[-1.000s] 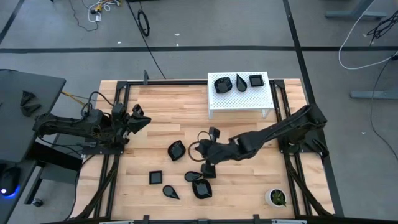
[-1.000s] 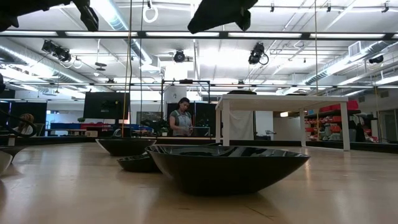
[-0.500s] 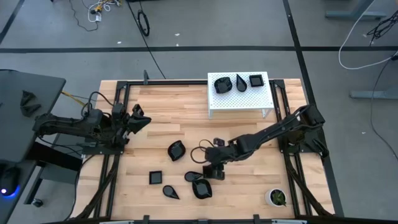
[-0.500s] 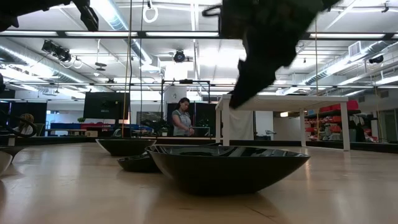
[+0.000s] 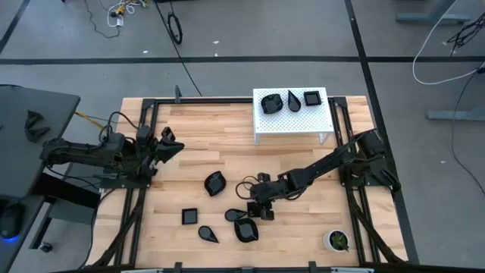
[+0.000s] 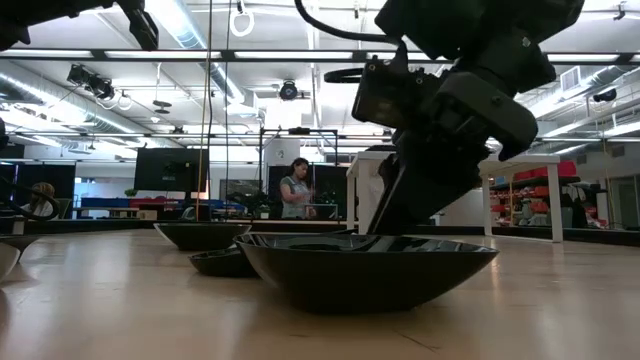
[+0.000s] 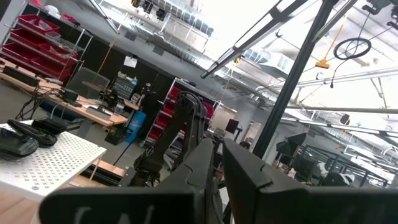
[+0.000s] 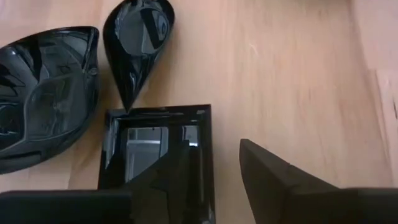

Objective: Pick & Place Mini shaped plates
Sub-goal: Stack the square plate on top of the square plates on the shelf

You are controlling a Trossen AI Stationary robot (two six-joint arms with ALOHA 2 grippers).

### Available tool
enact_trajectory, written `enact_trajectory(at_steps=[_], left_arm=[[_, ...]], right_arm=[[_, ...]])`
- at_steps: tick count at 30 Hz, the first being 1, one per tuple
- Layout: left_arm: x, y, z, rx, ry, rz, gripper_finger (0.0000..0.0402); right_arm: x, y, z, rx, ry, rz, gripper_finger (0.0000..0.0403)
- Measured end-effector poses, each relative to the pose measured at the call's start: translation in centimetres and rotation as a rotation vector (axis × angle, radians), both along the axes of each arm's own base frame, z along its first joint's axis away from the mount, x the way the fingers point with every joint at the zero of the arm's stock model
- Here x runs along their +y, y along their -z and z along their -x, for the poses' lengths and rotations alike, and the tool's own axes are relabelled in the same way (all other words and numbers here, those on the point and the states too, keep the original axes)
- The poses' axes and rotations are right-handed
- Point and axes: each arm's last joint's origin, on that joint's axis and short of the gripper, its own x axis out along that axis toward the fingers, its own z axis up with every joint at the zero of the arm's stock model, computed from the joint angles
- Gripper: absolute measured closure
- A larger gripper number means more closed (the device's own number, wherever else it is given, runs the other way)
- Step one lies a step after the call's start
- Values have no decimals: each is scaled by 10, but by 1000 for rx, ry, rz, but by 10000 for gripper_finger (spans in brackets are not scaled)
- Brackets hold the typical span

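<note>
The right tool [image 8: 214,180] hangs low over the worktop [image 5: 197,155], fingers apart astride one rim wall of a square mini plate [image 8: 158,146] directly under it. A teardrop plate [image 8: 138,37] and a rounded plate [image 8: 43,93] lie just beyond. Glossy, black, shallow and stiff, the square plate looks light and slippery; pinching its thin upright rim seems best. The left tool [image 5: 168,144] waits well away, fingers together.
</note>
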Motion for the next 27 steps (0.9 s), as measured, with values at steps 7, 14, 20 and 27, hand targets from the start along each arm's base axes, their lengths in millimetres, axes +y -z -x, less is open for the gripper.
enact_trajectory(at_steps=[7,14,20,27], left_arm=[[0,0,0,0,0,0,360],[0,0,0,0,0,0,360],[0,0,0,0,0,0,360],[0,0,0,0,0,0,360]], right_arm=[[-1,0,0,10,2,-6,299],[-1,1,1,25,-1,-15,370],[-3,-12,5,43,54,-80,392],[-18,-88,30,-104,199,-104,399]])
